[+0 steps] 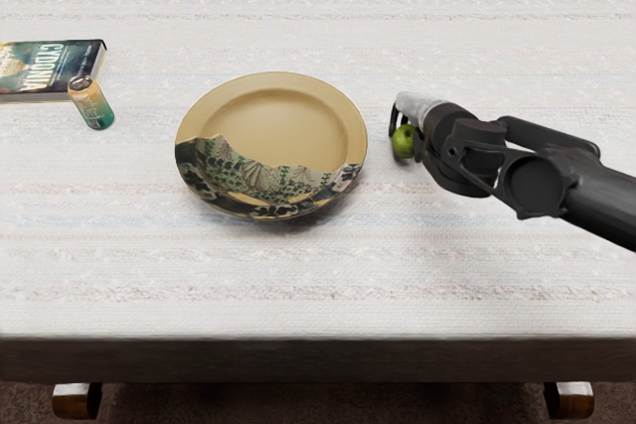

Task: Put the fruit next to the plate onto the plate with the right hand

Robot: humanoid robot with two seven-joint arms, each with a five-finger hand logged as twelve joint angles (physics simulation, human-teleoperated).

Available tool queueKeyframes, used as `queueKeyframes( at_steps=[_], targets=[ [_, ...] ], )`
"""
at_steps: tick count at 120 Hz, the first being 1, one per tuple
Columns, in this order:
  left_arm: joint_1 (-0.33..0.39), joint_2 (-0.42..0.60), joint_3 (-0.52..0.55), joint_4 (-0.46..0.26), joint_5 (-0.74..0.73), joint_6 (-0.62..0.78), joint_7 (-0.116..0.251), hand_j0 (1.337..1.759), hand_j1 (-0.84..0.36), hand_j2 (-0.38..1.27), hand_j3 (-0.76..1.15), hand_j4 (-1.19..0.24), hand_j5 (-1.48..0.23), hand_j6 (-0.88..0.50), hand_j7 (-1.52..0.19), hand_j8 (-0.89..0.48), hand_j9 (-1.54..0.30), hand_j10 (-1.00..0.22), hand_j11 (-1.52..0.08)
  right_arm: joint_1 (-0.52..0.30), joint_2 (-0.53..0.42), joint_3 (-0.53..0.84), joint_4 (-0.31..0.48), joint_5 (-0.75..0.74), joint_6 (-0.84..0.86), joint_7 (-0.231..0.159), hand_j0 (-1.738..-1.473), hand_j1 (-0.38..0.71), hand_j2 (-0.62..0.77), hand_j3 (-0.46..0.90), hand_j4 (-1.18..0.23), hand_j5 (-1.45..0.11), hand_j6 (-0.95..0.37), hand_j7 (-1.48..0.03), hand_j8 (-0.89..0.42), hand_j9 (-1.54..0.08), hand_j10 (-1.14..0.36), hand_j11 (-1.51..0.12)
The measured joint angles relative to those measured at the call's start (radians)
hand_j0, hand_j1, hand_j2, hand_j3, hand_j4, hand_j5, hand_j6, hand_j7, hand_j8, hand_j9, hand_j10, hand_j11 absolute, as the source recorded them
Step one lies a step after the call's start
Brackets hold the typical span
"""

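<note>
Head view: right hand (429, 132) comes in from the right edge, low over the surface (318, 265). Fingers (392, 124) are curled around the green fruit (401, 142): one dark finger on its left side, the palm on its right, closed on it. Fruit is just beside the plate (271, 96), right of its rim, not on it. Book (45, 67) and small can (91, 103) lie at far left, well apart from the plate

Green fruit (401, 141) beside tan plate (278, 118)
</note>
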Motion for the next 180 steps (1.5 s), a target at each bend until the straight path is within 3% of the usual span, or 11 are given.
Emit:
queueKeyframes(
  at_steps=[68, 109, 180],
  targets=[
    [0.000, 0.000, 0.000, 0.000, 0.000, 0.000, 0.000, 1.658, 0.35, 0.00, 0.00, 0.00, 0.00, 0.00, 0.00, 0.00, 0.00, 0.00, 0.00, 0.072, -0.008, 0.093, 0.016, 0.003, 0.007, 0.000, -1.655, 0.36, 0.37, 0.00, -0.55, -1.03, -0.38, -0.97, -0.39, -1.00, -0.72, -1.00],
    [0.000, 0.000, 0.000, 0.000, 0.000, 0.000, 0.000, 1.658, 0.35, 0.00, 0.00, 0.00, 0.00, 0.00, 0.00, 0.00, 0.00, 0.00, 0.00, 0.083, -0.001, 0.138, 0.105, 0.016, 0.007, 0.000, -1.654, 0.37, 0.39, 0.00, -0.54, -1.03, -0.37, -0.97, -0.39, -1.00, -0.73, -1.00],
    [-0.001, 0.000, 0.000, 0.000, 0.000, 0.000, 0.000, 1.658, 0.35, 0.00, 0.00, 0.00, 0.00, 0.00, 0.00, 0.00, 0.00, 0.00, 0.00, 0.070, 0.143, 0.135, 0.123, 0.023, -0.001, 0.001, -1.656, 0.33, 0.34, 0.00, -0.58, -1.03, -0.39, -0.97, -0.41, -1.01, -0.72, -1.01]
  ],
)
